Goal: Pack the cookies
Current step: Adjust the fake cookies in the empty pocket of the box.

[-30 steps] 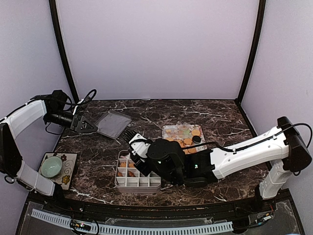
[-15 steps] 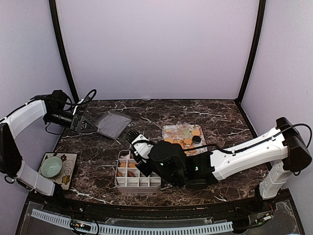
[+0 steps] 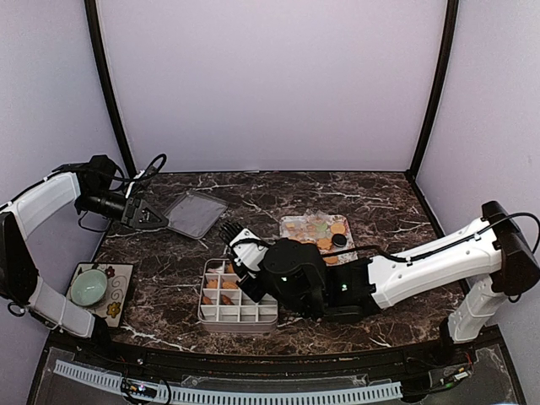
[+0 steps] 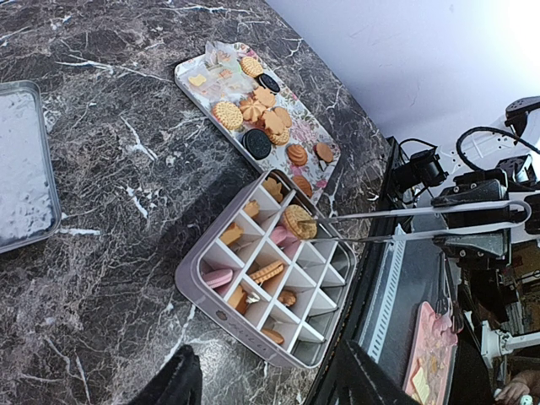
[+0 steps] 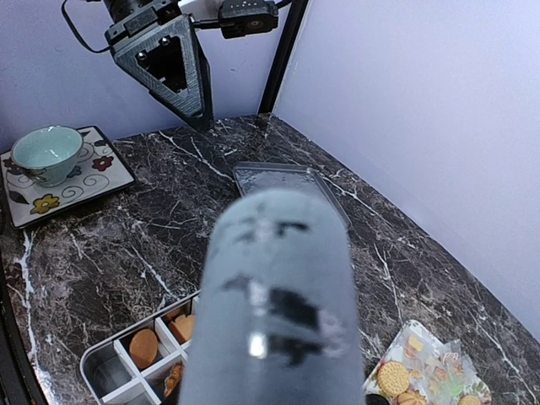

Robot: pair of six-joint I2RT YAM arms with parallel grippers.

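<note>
Nearest, at left table corner: pale green cup (image 3: 88, 287) on square patterned plate (image 3: 120, 297). Next, close to arm bases: grey divided box (image 3: 238, 324) on dark marble table (image 3: 169, 253), several compartments holding cookies (image 4: 267, 272), orange and brown ones plus a pink one (image 4: 217, 276). Right gripper (image 4: 477, 219) reaching over box from right side, jaws clamped on handle end of metal tongs (image 4: 396, 213). Tong tips pinching round cookie (image 4: 299, 222), golden, over box's tray-side compartments; touching a divider or not, cannot tell. Just beyond box, near its far corner: flower-patterned tray (image 4: 201, 84) with more cookies lying loose, mostly golden-orange rounds, also two black sandwich rounds (image 4: 256, 143). Farther back, to the left: clear lid (image 3: 196, 213) flat on table, well apart from box and tray. Farthest, near lid's left edge: left gripper (image 3: 145, 217) hovering above table, fingers (image 4: 175, 384) spread apart, nothing between them.
</note>
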